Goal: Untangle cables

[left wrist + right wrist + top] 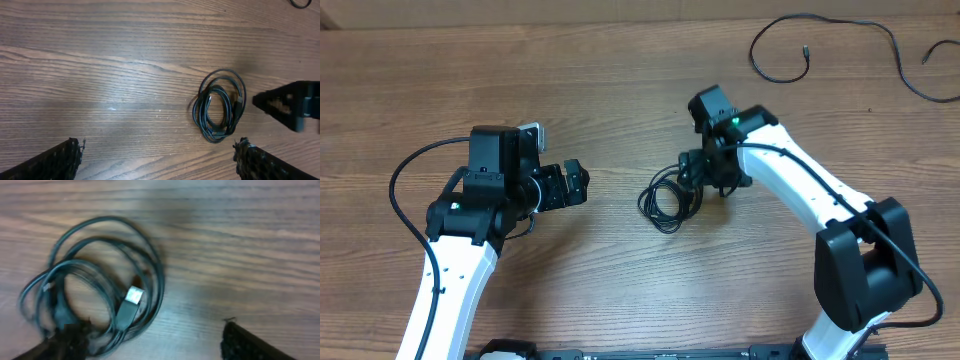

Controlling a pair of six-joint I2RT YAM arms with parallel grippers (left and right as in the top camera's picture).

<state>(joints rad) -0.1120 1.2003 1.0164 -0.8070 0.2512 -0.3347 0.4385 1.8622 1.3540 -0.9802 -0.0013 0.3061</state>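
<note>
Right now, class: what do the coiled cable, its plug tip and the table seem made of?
Coiled cable: likely rubbery plastic sheath, black, bends in loops. Plug tip: probably metal, bright silvery. Table: wood or wood-look laminate, brown grain lines, slight sheen.

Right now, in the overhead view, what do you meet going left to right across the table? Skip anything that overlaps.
left gripper → coiled cable bundle → long loose cable
</note>
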